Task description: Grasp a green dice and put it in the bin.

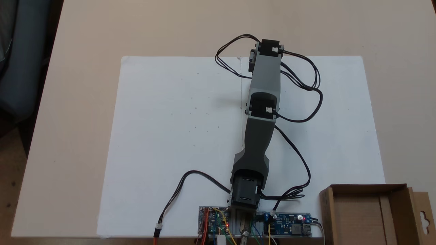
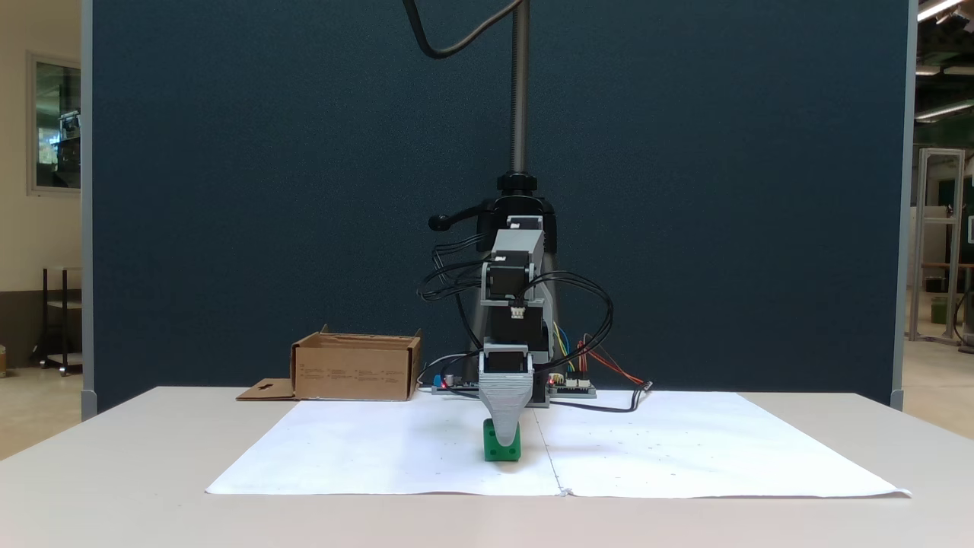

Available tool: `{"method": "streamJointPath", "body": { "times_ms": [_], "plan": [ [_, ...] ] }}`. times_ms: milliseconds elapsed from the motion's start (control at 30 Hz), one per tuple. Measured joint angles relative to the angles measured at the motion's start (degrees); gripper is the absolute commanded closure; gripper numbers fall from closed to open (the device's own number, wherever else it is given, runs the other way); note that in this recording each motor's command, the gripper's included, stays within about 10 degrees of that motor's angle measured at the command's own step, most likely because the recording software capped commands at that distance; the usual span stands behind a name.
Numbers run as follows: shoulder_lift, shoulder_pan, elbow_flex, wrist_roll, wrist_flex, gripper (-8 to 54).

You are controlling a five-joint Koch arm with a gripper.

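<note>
STEP: grasp — your gripper (image 2: 503, 435) sits low over the green dice (image 2: 501, 449) on the white sheet (image 2: 380, 457) | CLAW: one tip shows, spread and hold untellable | NEXT: confirm grip, lift, carry to the bin (image 2: 356, 369) — well apart.

Small green plastic dice (image 2: 501, 450): we see smooth gloss.
Brown cardboard bin (image 1: 371, 214): matt.
White paper sheet (image 1: 177, 136): matt.
</note>
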Motion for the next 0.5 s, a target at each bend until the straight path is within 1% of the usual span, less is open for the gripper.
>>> {"method": "streamJointPath", "body": {
  "times_ms": [500],
  "plan": [
    [-2.2,0.0,0.79,0.0,-1.23,-0.3]
  ]
}}
